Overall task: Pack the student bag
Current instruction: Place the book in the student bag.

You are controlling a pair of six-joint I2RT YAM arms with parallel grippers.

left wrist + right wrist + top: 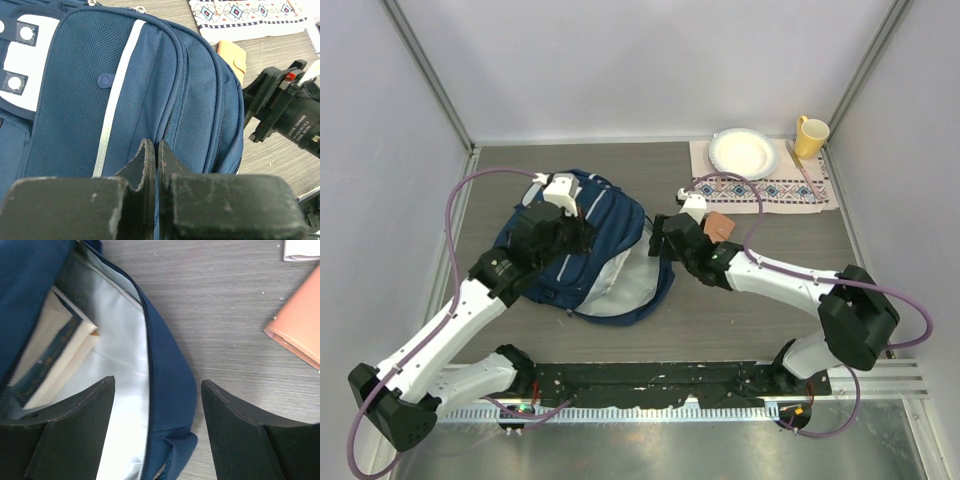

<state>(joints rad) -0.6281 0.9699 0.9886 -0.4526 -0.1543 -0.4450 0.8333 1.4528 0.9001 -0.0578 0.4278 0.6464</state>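
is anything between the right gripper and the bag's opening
Nothing visible does. The open right gripper hangs straddling the bag at its rim; a book lies inside, with bare lining showing beside it.

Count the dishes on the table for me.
2: a white plate on the patterned cloth at far right, and a yellow cup at that cloth's far right corner. The student bag could hide others.

Navy, grey-lined student bag [610,235]; yellow mug [810,135]; white plate [743,152]; tan wallet [720,226].
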